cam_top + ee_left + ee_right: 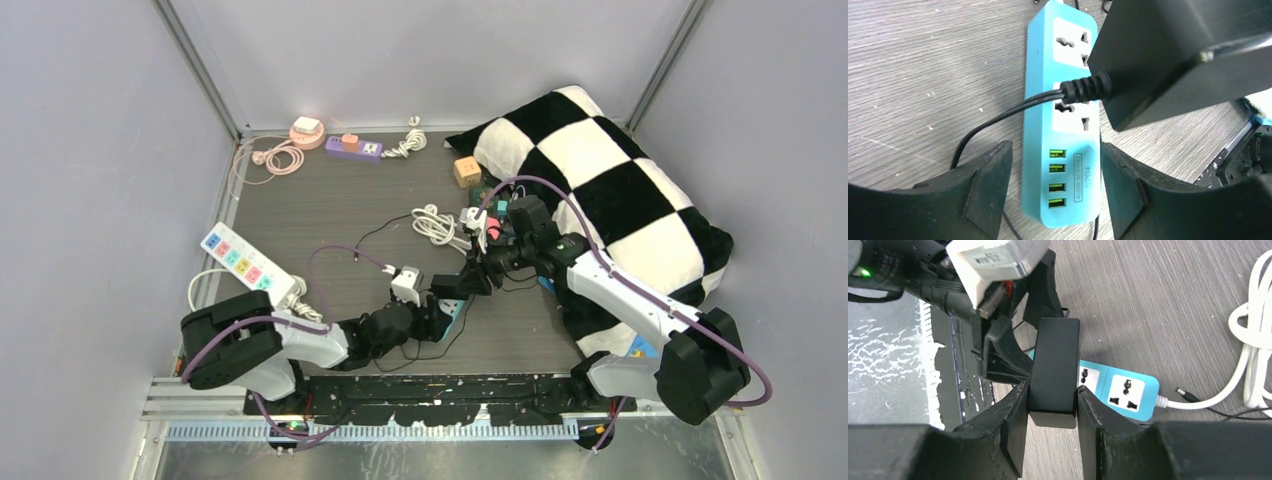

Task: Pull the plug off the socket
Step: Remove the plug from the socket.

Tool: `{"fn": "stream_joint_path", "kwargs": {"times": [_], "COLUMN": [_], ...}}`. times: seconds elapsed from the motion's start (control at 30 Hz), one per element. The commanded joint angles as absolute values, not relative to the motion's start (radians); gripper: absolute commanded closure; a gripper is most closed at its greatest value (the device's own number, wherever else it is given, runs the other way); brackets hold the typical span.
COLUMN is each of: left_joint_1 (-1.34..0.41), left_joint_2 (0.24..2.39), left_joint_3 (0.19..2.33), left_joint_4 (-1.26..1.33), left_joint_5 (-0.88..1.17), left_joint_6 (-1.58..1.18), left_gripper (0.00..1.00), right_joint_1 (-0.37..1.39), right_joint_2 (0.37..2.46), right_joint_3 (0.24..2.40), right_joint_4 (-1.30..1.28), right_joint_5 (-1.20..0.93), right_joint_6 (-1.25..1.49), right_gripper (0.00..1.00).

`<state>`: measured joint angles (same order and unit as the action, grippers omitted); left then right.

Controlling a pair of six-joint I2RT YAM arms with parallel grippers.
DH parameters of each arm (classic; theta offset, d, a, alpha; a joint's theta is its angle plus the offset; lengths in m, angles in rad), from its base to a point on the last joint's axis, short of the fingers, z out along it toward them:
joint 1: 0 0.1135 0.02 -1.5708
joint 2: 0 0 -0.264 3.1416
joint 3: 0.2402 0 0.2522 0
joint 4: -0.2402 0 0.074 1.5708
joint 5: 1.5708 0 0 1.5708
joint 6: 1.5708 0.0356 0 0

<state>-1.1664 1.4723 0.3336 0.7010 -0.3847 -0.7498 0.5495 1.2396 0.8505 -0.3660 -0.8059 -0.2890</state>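
Note:
The socket is a blue power strip (1040, 75) lying flat on the grey wood-grain table (330, 215), with two outlets and several green USB ports. My left gripper (1054, 155) stands open astride its USB end. A gap shows at the left finger (990, 180), and the right finger sits beside the strip's edge. The plug is a black adapter block (1054, 355), and my right gripper (1052, 400) is shut on its sides. The block hangs over the strip (1143, 407), and both outlet faces show. Its black cable (993, 120) trails across the strip. In the top view both grippers meet at the strip (455, 310).
A white cord (1218, 395) leaves the strip's far end, with a loose barrel plug (1185, 394) beside it. A checkered pillow (610, 190) fills the right side. A white strip with coloured switches (240, 258) lies left; a purple strip (353, 148), a pink cable (280, 158) and a coiled white cable (435, 225) lie behind.

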Motion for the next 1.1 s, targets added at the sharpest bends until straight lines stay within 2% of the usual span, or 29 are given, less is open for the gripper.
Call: {"fn": "stream_joint_path", "kwargs": {"times": [0.0,0.1,0.37,0.6,0.73,0.83,1.07], "left_joint_1": [-1.157,-1.157,-1.157,-1.157,-1.156,-1.156,-1.153], "left_joint_2": [1.368,1.324,1.204,0.943,0.775,0.655,0.463], "left_joint_3": [0.327,0.324,0.292,0.249,0.244,0.238,0.242], "left_joint_4": [0.605,0.576,0.557,0.466,0.361,0.292,0.225], "left_joint_5": [-0.386,-0.35,-0.19,-0.067,-0.075,-0.118,-0.182], "left_joint_6": [-0.701,-0.686,-0.621,-0.538,-0.491,-0.456,-0.343], "left_gripper": [0.3,0.26,0.25,0.24,0.14,0.01,0.0], "right_joint_1": [0.531,0.521,0.485,0.448,0.439,0.435,0.427], "right_joint_2": [1.23,1.227,1.202,1.175,1.176,1.179,1.174], "right_joint_3": [0.88,0.882,0.892,0.918,0.939,0.953,0.986], "right_joint_4": [-0.345,-0.345,-0.362,-0.426,-0.487,-0.529,-0.633], "right_joint_5": [-0.814,-0.823,-0.841,-0.883,-0.902,-0.919,-0.947], "right_joint_6": [-0.27,-0.264,-0.27,-0.318,-0.371,-0.414,-0.51], "right_gripper": [0.99,0.99,0.99,0.99,0.99,0.99,0.99]}}
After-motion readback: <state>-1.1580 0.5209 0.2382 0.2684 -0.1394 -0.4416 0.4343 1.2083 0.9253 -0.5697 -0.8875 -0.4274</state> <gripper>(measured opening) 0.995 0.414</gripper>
